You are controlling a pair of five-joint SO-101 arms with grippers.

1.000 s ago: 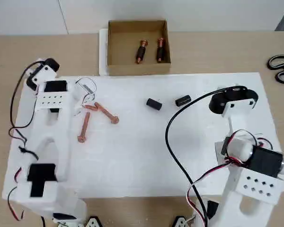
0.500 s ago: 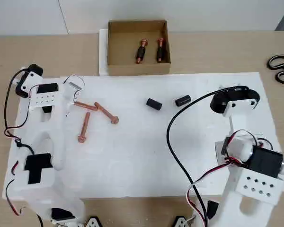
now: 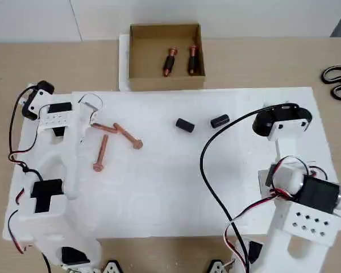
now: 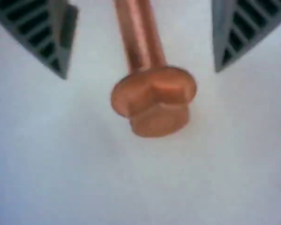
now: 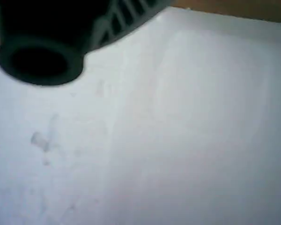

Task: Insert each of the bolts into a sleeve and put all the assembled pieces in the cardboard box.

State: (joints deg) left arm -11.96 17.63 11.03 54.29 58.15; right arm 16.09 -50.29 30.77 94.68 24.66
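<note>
Three copper bolts lie loose on the white foam sheet [image 3: 176, 182]: one [image 3: 104, 128] by my left gripper, a second [image 3: 128, 136] beside it, a third [image 3: 100, 152] nearer the front. My left gripper [image 3: 92, 115] is open at the first bolt's end. In the left wrist view its fingers [image 4: 47, 37] straddle that bolt's shank, with the head [image 4: 154, 101] between them and untouched. Two black sleeves [image 3: 184, 124] [image 3: 219, 120] rest mid-sheet. My right gripper [image 5: 61, 42] is shut on a third black sleeve [image 5: 40, 63] above the foam. Two assembled pieces [image 3: 169, 61] lie in the cardboard box [image 3: 137, 57].
The right arm's wrist [image 3: 281, 120] hangs over the right side of the foam, with a black cable [image 3: 207, 153] looping toward the centre. Scissors [image 3: 338, 79] lie on the wooden table at the far right. The box stands just beyond the foam's far edge.
My left arm swung left, away from the sheet's middle, then settled with its open gripper at the end of the nearest bolt. The right arm stayed still.
</note>
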